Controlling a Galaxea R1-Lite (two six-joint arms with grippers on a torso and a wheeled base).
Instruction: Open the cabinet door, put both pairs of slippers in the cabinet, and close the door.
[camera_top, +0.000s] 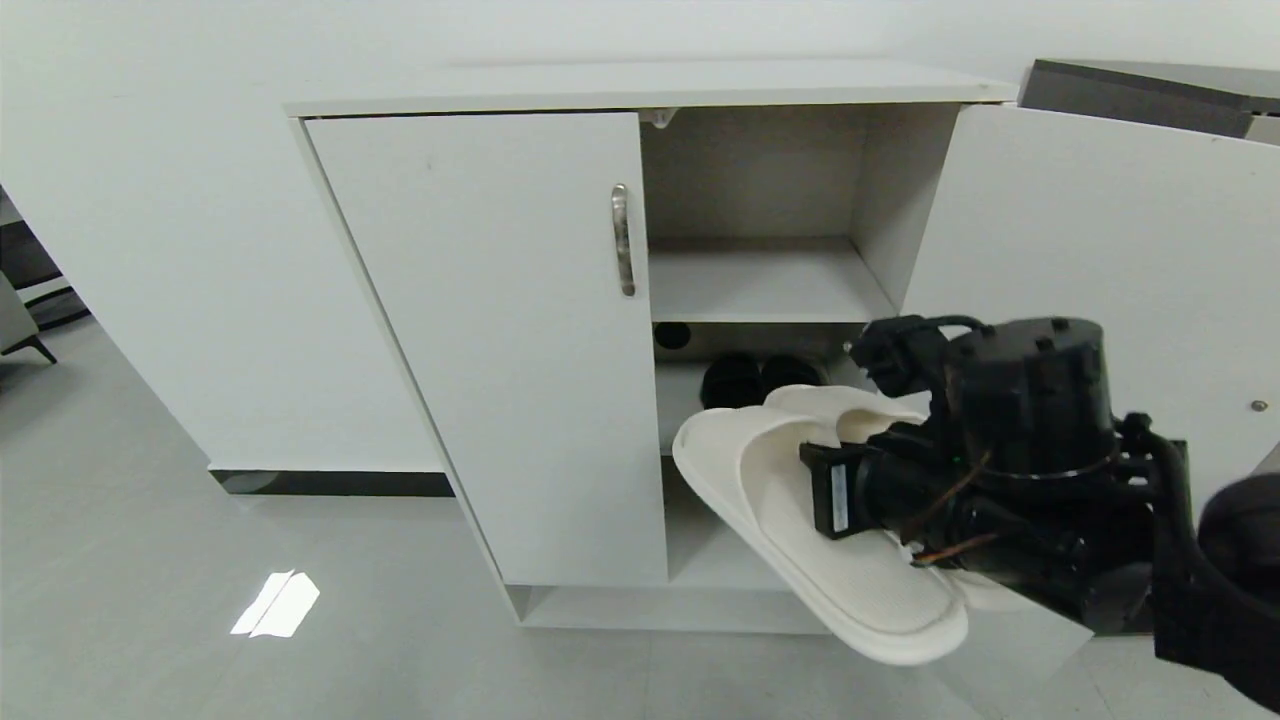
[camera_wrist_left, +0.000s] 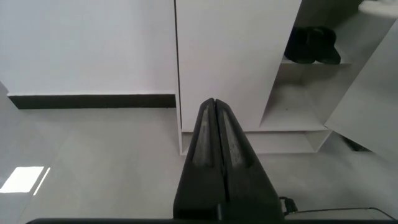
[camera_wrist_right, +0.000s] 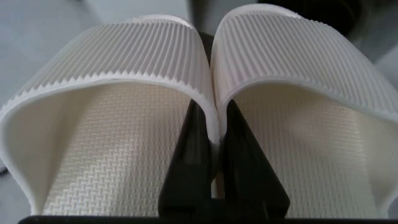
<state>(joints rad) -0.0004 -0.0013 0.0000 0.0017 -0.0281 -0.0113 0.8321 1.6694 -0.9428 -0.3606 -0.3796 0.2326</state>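
Slippers (camera_top: 870, 590) in right gripper (camera_wrist_right: 214, 124) hang before open cabinet (camera_top: 640, 85).

We note white slippers (camera_top: 790, 500), ribbed straps, side by side, inner edges pinched between the right fingers (camera_wrist_right: 186, 165). Black slippers (camera_top: 760, 380) sit on the cabinet's (camera_top: 640, 85) shelf beyond the fingertips. Right door (camera_top: 1090, 230) open, left door (camera_top: 480, 330) shut.

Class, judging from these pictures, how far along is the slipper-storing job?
Done: the right door stands open and the black slippers sit on a shelf inside the cabinet. In hand: the right gripper clamps the white slippers in front of the opening. Left: placing them inside and closing the door.
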